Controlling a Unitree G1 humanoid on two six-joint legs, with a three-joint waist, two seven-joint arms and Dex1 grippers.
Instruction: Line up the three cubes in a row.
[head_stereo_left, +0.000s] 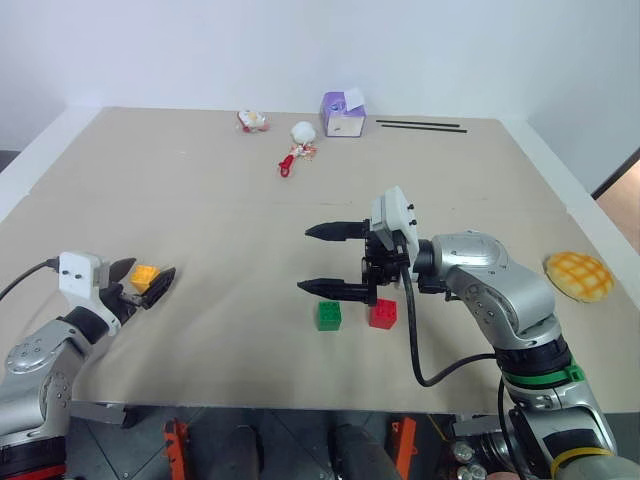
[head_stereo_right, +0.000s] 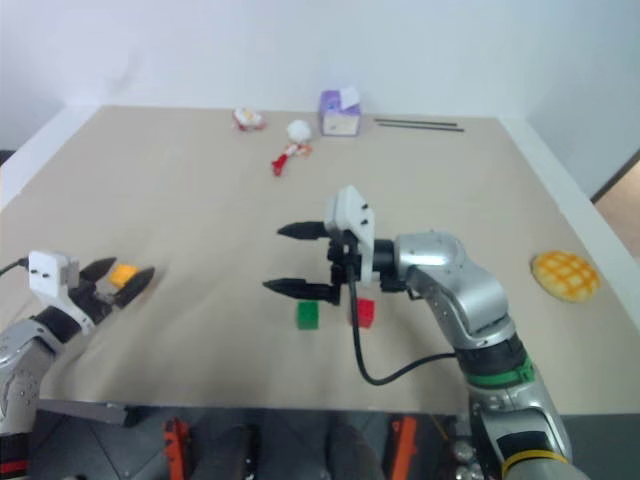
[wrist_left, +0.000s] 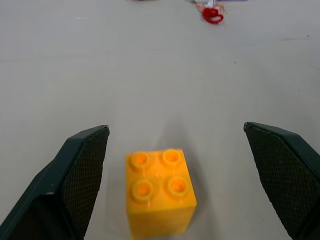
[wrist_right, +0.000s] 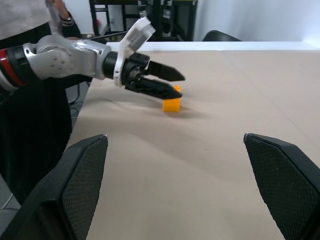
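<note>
The yellow-orange cube (head_stereo_left: 144, 276) stands studs-up at the table's left. My left gripper (head_stereo_left: 143, 277) is open, with one finger on each side of the cube and neither touching it; the left wrist view shows the cube (wrist_left: 159, 192) low between the wide-apart fingers (wrist_left: 80, 175). The green cube (head_stereo_left: 328, 315) and the red cube (head_stereo_left: 382, 314) sit side by side near the front middle, a small gap between them. My right gripper (head_stereo_left: 304, 260) hangs open above and just left of the green cube. It points left and holds nothing.
A round yellow bun (head_stereo_left: 578, 275) lies near the right edge. At the back stand a purple-and-white box (head_stereo_left: 343, 113), small red-and-white toys (head_stereo_left: 302, 132) and two black rods (head_stereo_left: 420, 125). A person (wrist_right: 30, 15) stands at the table's front edge, by my left arm.
</note>
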